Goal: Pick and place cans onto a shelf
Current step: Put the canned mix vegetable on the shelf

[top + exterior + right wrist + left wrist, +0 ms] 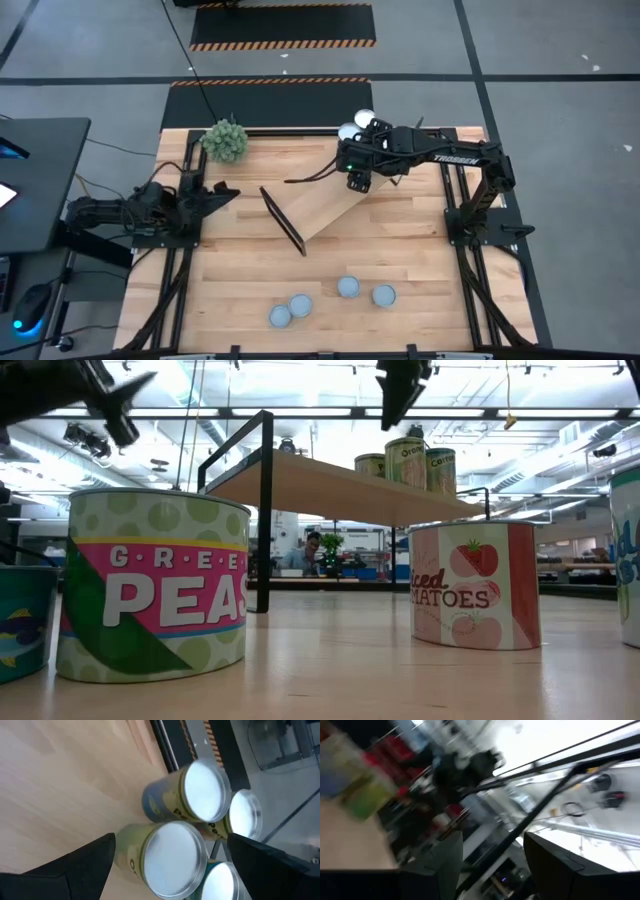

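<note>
The light-wood shelf (325, 210) lies slantwise mid-table on black end frames (283, 220). Several cans (358, 124) stand upright on its far end and also show in the right wrist view (172, 857) and the low view (405, 460). Several more cans (347, 287) stand on the tabletop near the front edge, among them a green peas can (150, 585) and a tomatoes can (475, 585). My right gripper (171, 840) is open and empty, raised above the cans on the shelf, a finger on either side of one can top; it also shows in the high view (358, 180). My left gripper (225, 192) is open and empty at the table's left.
A green bushy plant ball (226, 140) sits at the table's far left corner. A dark desk (40, 180) stands beyond the left edge. Bare tabletop (240, 270) lies between the shelf and the front cans.
</note>
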Action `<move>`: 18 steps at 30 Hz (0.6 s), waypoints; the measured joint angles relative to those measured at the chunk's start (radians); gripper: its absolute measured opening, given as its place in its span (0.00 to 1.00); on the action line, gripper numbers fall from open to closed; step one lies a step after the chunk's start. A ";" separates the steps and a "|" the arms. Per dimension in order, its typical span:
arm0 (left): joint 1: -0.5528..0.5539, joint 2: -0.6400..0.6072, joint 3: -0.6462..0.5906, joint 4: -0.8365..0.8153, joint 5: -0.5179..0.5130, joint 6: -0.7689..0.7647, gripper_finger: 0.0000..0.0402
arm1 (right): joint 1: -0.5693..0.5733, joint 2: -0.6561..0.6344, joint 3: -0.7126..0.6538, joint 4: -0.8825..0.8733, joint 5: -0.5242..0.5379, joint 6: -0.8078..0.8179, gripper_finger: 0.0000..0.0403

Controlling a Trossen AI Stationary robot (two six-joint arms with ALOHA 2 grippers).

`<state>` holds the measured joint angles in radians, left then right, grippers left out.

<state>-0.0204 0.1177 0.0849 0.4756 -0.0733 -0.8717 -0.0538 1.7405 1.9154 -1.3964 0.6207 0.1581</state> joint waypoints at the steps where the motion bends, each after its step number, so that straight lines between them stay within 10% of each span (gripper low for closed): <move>1: 0.000 0.000 0.000 0.032 0.004 0.018 0.54 | 0.006 0.000 0.011 -0.003 0.002 0.003 0.97; 18: -0.075 0.146 0.282 -0.344 0.019 0.269 0.54 | 0.223 0.006 0.057 0.092 -0.191 0.184 0.97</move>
<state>-0.0955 0.2632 0.3664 0.1317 -0.0547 -0.6028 0.1696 1.7466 1.9722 -1.3043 0.4294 0.3423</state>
